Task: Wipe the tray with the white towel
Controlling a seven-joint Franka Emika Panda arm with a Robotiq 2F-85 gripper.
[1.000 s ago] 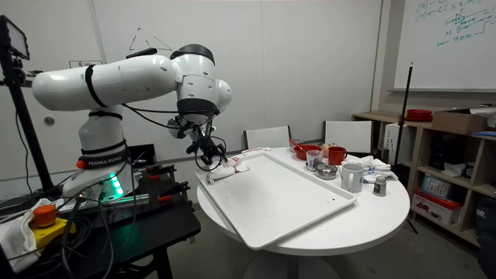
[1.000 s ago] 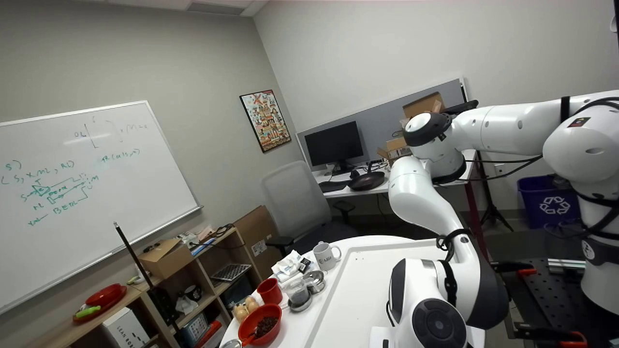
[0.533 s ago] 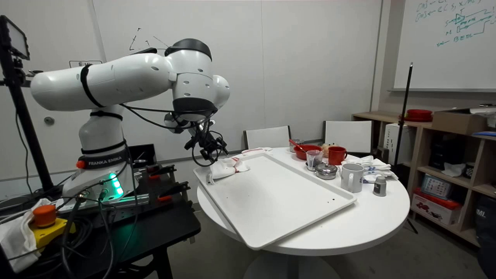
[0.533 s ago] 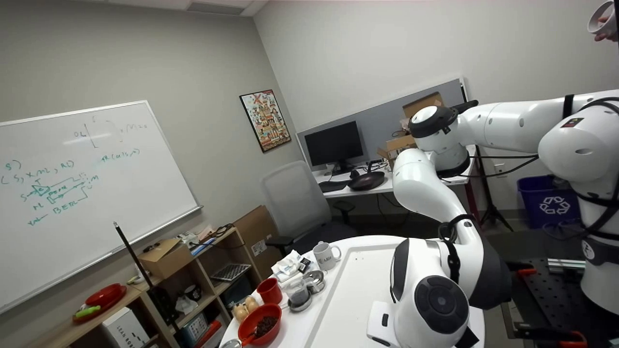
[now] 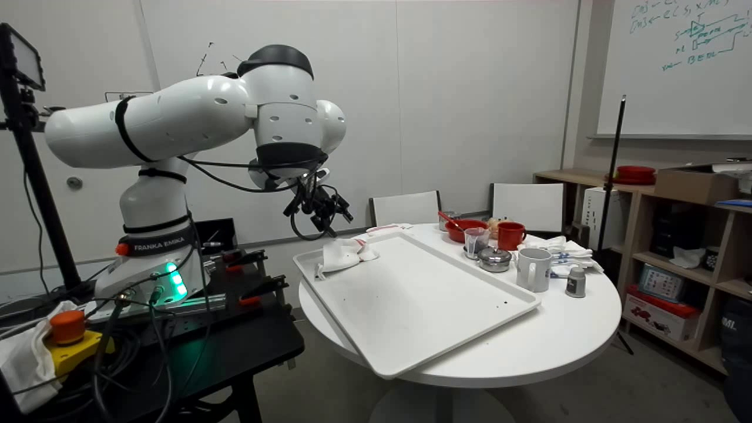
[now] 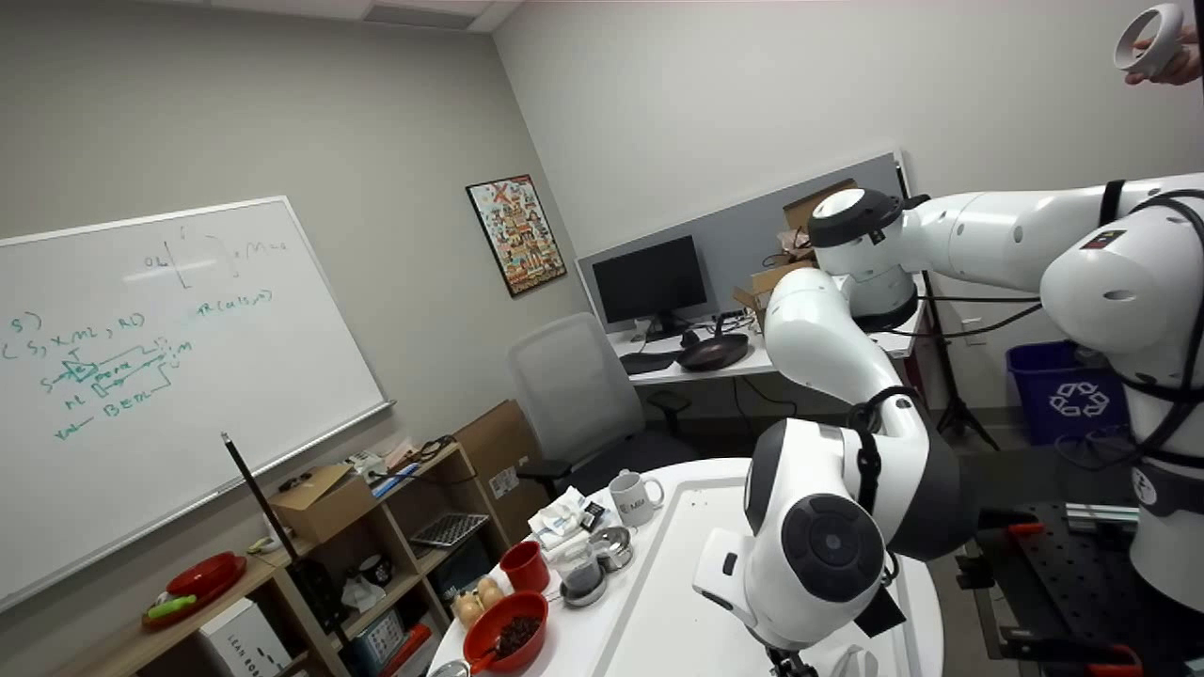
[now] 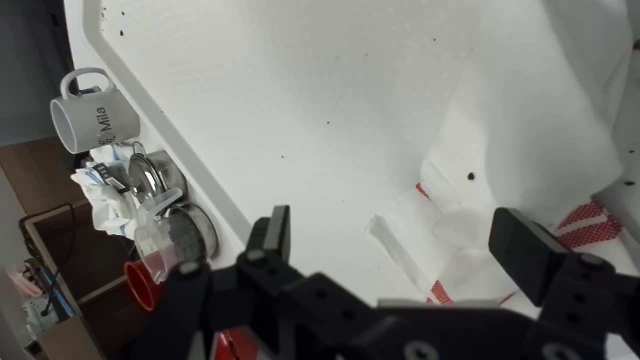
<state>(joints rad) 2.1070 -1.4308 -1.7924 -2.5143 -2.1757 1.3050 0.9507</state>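
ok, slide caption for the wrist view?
Open black two-finger gripper over a crumpled, red-banded white towel on a rimmed white tray flecked with dark specks.

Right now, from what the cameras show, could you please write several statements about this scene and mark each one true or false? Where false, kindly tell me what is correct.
1. The white towel lies on the tray. True.
2. The tool is shut on the towel. False: its fingers stand apart.
3. Dark specks can be seen on the tray. True.
4. The gray mug stands in the tray. False: it stands on the table, outside the tray.
5. The red bowl on the table stands outside the tray. True.
6. The towel is white all over. False: it also carries red bands.
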